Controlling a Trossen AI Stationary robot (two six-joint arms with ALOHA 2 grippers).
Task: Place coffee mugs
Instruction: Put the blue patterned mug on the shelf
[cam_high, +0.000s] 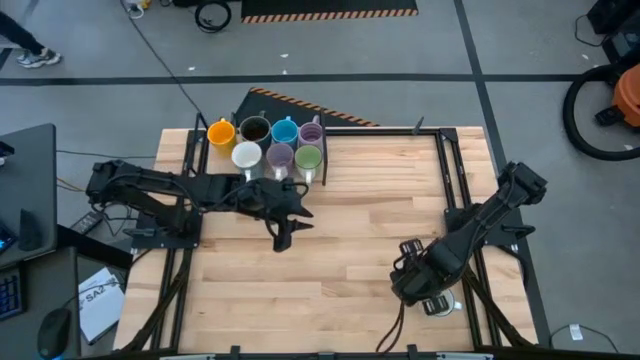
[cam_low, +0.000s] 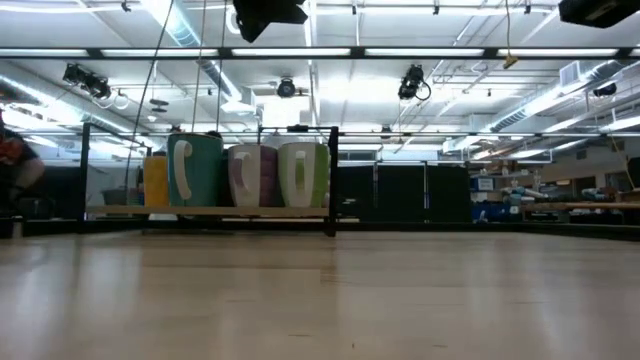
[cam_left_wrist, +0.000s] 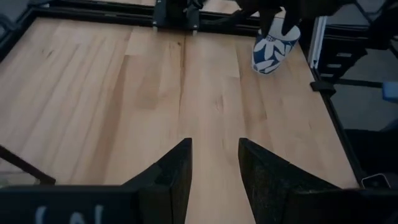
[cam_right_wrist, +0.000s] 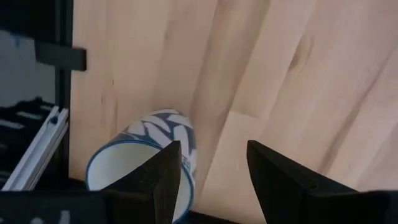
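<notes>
Right pincer (cam_right_wrist: 208, 180) low over the table's (cam_high: 340, 260) near right part, fingers apart and empty. Just beside one finger, touching or nearly so, a white mug with blue leaf pattern (cam_right_wrist: 149, 162), standing upright with the mouth up; not between the fingers. Judged step: lining up to pick this last loose mug. Next move calls for shifting sideways so the rim or wall sits between the fingers, then closing. Right arm folded low, elbow out toward the table's right edge, wrist angled down.

Left pincer (cam_left_wrist: 214, 171) above the table's middle, fingers partly apart, nothing between them, bare wood beneath. Far ahead of it, the same patterned mug (cam_left_wrist: 275, 46) under the right arm. Left arm stretched out level from the left edge, waiting.

Well away from the right pincer but close to the left, at the far edge, seven mugs (cam_high: 270, 145) packed in a rack: orange, dark brown, blue, lilac behind; white, lilac, green in front.
</notes>
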